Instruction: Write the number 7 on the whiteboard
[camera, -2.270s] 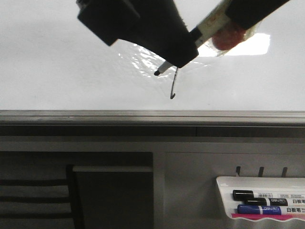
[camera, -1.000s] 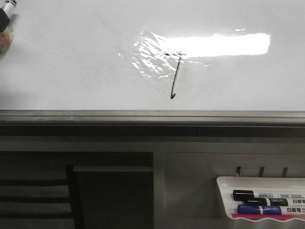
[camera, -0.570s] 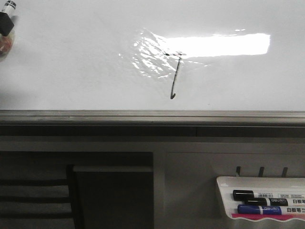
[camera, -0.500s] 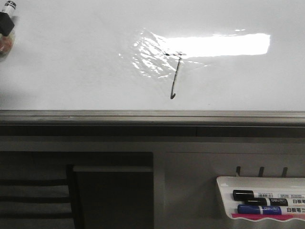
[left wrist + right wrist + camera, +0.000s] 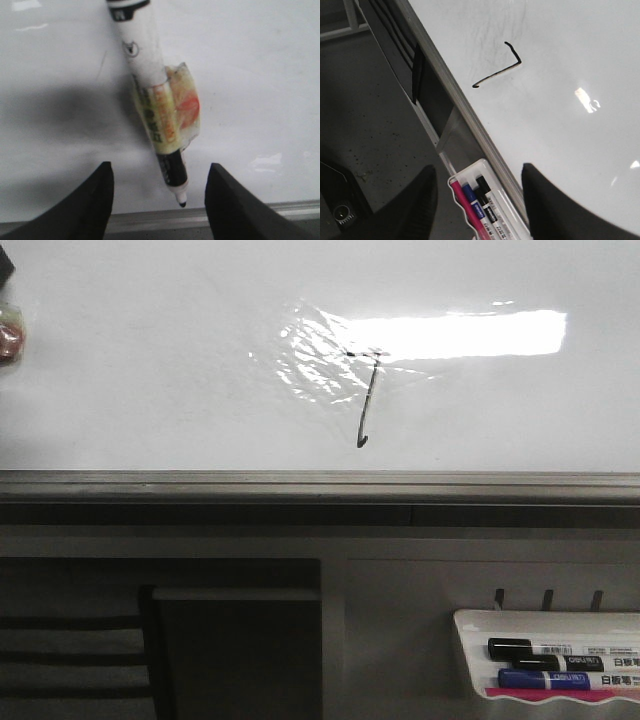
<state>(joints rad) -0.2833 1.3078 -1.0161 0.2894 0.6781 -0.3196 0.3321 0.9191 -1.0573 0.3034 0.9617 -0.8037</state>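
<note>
left wrist view shows the left gripper (image 5: 157, 200) spread wide, the taped white marker (image 5: 152, 100) let go, lying on the board beyond it, a light, stiff pen; the thin black number 7 (image 5: 366, 395) sits mid-way on the glossy, slippery whiteboard (image 5: 150, 390), right gripper (image 5: 477, 200) open, empty.

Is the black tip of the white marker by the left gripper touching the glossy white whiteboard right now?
Yes, in the left wrist view the white marker lies with its black tip down on the glossy white whiteboard, near the grey edge rail.
</note>
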